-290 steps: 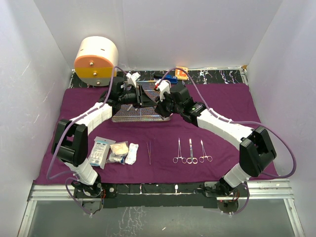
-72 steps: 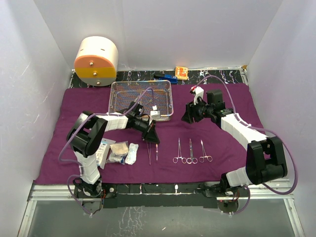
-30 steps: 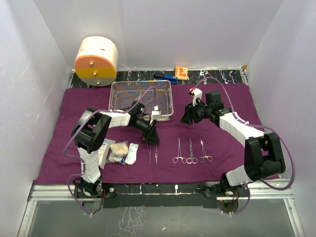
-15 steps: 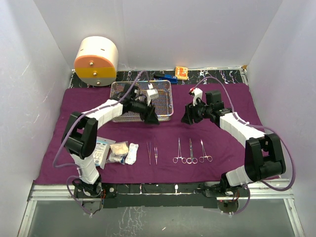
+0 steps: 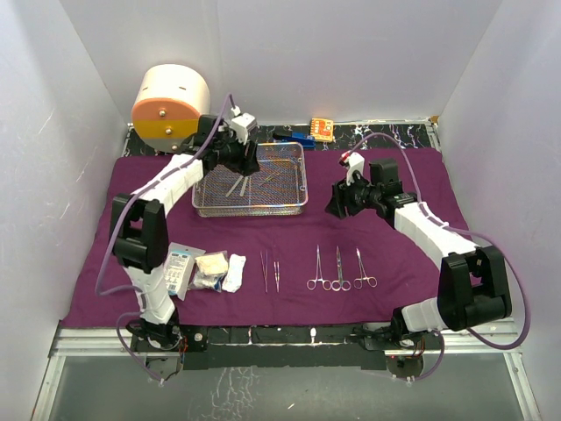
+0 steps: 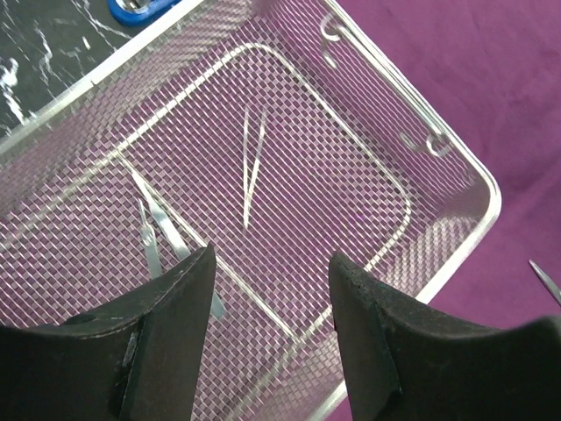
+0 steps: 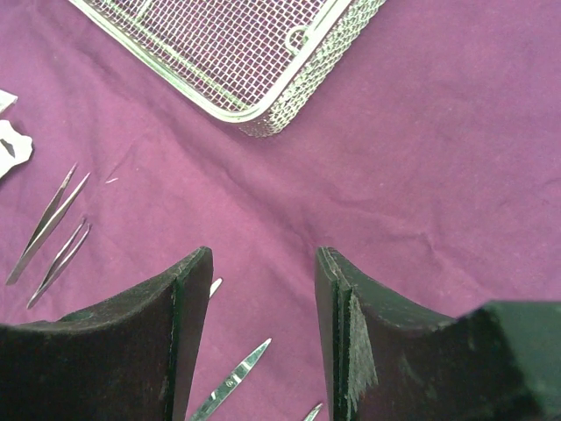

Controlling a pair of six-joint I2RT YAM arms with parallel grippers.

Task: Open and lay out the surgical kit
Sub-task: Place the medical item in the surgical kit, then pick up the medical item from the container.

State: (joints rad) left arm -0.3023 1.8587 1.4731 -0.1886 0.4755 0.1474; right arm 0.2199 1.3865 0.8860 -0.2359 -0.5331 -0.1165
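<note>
- The wire-mesh tray (image 5: 250, 210) is lying at the back middle of the purple cloth (image 5: 394, 281). One pair of tweezers (image 6: 250, 167) and two thin blades, probably scalpels (image 6: 166, 228), are still being kept inside it.
- In front of the tray a row is being built on the cloth: packets (image 5: 180, 267), gauze (image 5: 210, 267), two laid-out tweezers (image 5: 270, 272) and three forceps (image 5: 340, 268).
- The left tool (image 6: 272, 263), which was down at the laid-out tweezers one second ago, is now being held above the tray. Its jaws are standing apart and nothing is being gripped.
- The right tool (image 7: 263, 256) is being held over the bare cloth just beside the tray's near right corner, also open and empty.
- The change is being read as one delivery finished and the next pick-up prepared. The layout is judged as mostly done, with only the pieces in the tray left. These are lying flat on the mesh, so a slip is being considered possible.
</note>
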